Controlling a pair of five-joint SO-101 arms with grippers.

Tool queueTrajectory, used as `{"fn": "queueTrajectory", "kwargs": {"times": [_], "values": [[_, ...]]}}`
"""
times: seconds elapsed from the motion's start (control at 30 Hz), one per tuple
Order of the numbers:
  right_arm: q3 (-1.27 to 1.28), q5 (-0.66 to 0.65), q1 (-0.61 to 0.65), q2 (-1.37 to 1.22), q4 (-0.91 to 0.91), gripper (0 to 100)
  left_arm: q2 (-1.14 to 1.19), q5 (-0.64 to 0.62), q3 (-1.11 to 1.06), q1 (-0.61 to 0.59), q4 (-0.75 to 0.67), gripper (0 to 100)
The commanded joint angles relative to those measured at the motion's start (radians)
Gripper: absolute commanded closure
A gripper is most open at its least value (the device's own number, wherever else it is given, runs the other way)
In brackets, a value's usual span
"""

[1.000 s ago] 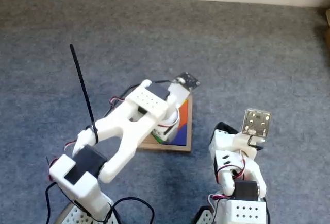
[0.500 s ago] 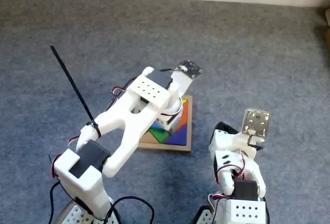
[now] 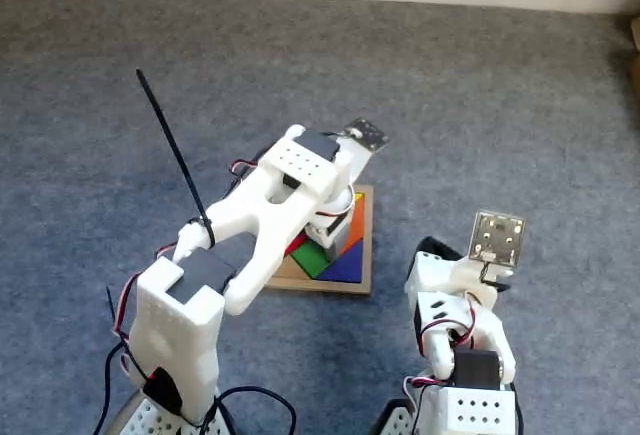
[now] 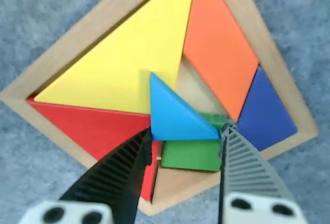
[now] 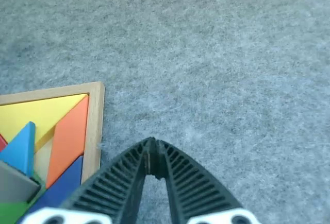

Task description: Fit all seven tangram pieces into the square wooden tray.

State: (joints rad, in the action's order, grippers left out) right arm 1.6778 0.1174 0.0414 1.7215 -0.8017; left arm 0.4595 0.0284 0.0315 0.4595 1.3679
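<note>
Blue triangle [image 4: 172, 116] pinched in left fingers [image 4: 121, 170] over wooden tray [image 4: 272, 59], right fingers [image 5: 180, 180] closed (above carpet [image 5: 232, 54])

A grey, seemingly carpeted table [image 3: 500, 105] carries the square wooden tray [image 3: 366, 245] near its middle

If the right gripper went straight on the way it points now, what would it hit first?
Most likely the grey carpet: the right gripper points past the wooden tray and its side rail, though depth is unclear.
</note>
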Motion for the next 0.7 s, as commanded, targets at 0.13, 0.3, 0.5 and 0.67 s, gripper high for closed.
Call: {"fn": "queueTrajectory", "kwargs": {"times": [0.13,0.3,0.5,0.67], "values": [[0.148,0.003,-0.010,-0.015,-0.002,99.5,0.010,-0.008,0.065,0.012,0.057,79],[0.148,0.003,-0.010,-0.015,-0.002,99.5,0.010,-0.044,0.168,0.013,0.172,79],[0.148,0.003,-0.010,-0.015,-0.002,99.5,0.010,-0.068,0.236,0.012,0.233,79],[0.148,0.003,-0.010,-0.015,-0.002,99.5,0.008,-0.069,0.288,-0.007,0.282,79]]}}
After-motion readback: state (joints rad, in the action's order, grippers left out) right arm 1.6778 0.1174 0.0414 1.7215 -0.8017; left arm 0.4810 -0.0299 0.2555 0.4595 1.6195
